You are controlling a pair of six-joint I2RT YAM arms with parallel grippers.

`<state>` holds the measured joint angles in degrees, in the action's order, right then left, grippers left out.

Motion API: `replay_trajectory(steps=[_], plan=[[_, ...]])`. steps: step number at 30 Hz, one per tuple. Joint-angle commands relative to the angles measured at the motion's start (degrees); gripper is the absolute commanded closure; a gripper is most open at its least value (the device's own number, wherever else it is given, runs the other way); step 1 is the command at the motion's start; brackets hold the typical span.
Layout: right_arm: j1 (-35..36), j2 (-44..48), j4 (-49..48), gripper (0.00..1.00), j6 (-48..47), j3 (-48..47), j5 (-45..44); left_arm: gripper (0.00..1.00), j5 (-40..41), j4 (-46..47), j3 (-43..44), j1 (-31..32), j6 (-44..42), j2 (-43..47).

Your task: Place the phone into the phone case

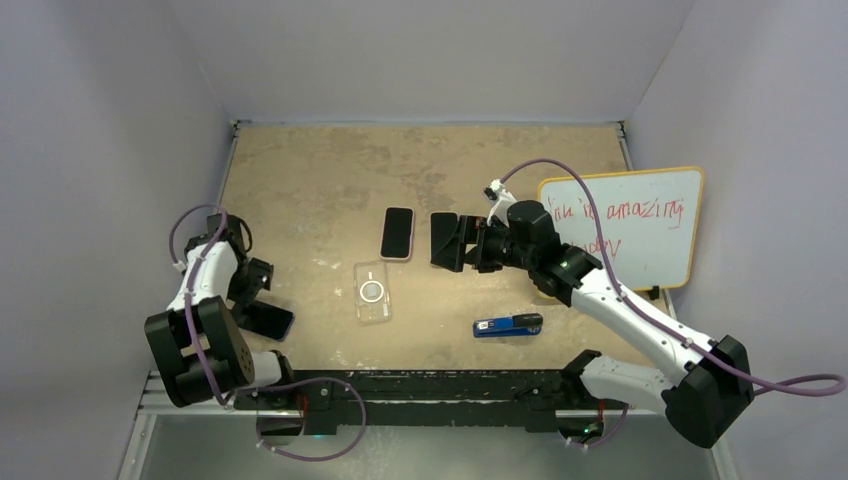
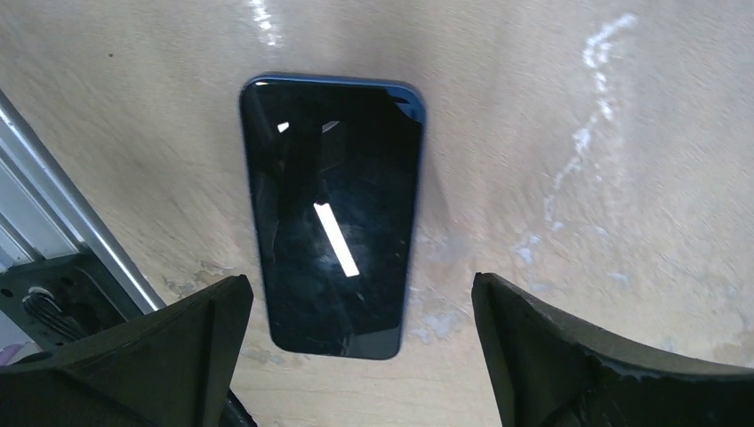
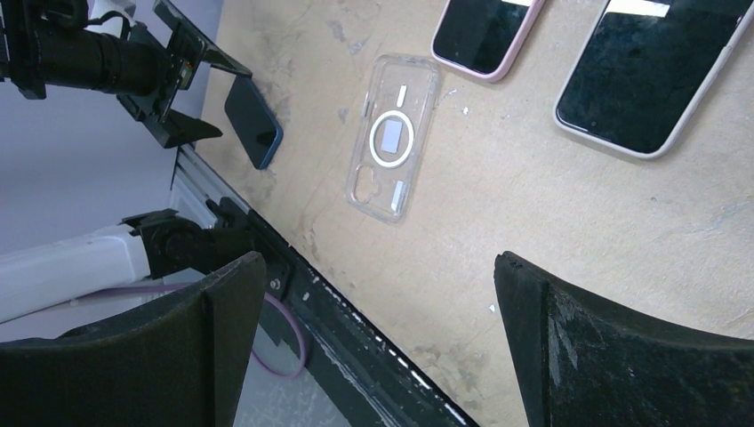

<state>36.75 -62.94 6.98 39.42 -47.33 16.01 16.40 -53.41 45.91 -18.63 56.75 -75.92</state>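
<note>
A clear phone case (image 1: pixel 372 292) with a white ring lies flat in the middle of the table; it also shows in the right wrist view (image 3: pixel 391 138). A blue-edged phone (image 2: pixel 333 213) lies screen up at the near left (image 1: pixel 265 320). My left gripper (image 2: pixel 360 356) is open and hovers over its far edge, touching nothing. A pink-edged phone (image 1: pixel 398 232) and a white-edged phone (image 1: pixel 443 240) lie behind the case. My right gripper (image 1: pixel 455 243) is open and empty above the white-edged phone (image 3: pixel 649 76).
A small blue and black device (image 1: pixel 507 326) lies near the front edge on the right. A whiteboard (image 1: pixel 625 225) with red writing stands at the right edge. A black rail (image 1: pixel 430 385) runs along the table's near edge.
</note>
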Motion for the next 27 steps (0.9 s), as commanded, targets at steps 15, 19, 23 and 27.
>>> replay_trajectory(steps=[15,19,23,27], plan=[[0.2,-3.33,-2.47,0.01,-0.57,-3.49,4.08,0.0,-7.04,9.07,-6.72,-8.0,-5.85,-3.49],[0.21,-2.92,-3.0,0.01,-0.39,-3.17,3.74,0.0,-6.36,8.7,-7.0,-8.04,-6.27,-5.64],[0.17,-2.97,-3.82,0.01,0.19,-2.76,3.9,0.02,-6.19,8.24,-7.86,-8.0,-5.88,-5.35],[0.24,-2.9,-3.69,0.01,0.14,-2.85,3.86,0.02,-4.12,3.86,-5.65,-8.0,-5.41,-4.42]])
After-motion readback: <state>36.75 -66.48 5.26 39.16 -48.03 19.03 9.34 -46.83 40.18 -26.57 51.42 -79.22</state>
